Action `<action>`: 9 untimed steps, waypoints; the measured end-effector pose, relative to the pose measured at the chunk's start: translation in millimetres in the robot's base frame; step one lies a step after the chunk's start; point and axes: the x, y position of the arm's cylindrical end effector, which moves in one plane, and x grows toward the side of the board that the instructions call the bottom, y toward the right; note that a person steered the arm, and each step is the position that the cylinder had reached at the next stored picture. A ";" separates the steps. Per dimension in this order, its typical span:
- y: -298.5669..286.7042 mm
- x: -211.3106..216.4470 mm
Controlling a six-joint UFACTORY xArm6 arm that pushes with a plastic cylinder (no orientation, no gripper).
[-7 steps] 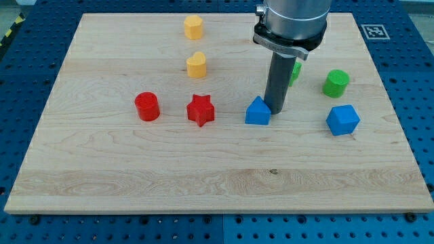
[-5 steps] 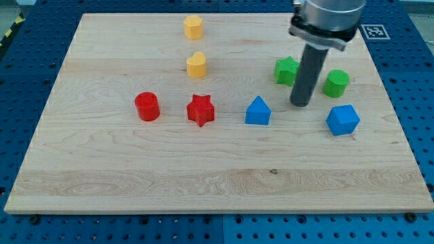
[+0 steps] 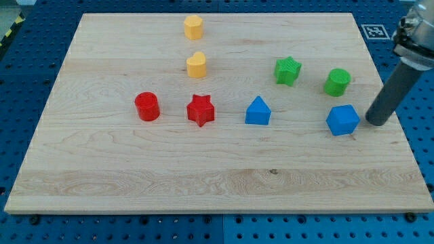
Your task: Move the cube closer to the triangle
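Our blue cube [image 3: 342, 120] sits toward the view's right on the wooden board [image 3: 203, 183], well apart from the blue triangle [image 3: 258, 111], which lies to its left. My tip [image 3: 378, 122] rests just beside the cube on its right, seemingly not touching it; we judge that side chosen because a leftward push from there would carry the cube toward the triangle. The rod is bare and holds nothing. Above the cube stands a green cylinder [image 3: 337, 82], and up and left of it a green star [image 3: 287, 70].
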 end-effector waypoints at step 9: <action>-6.0 0.4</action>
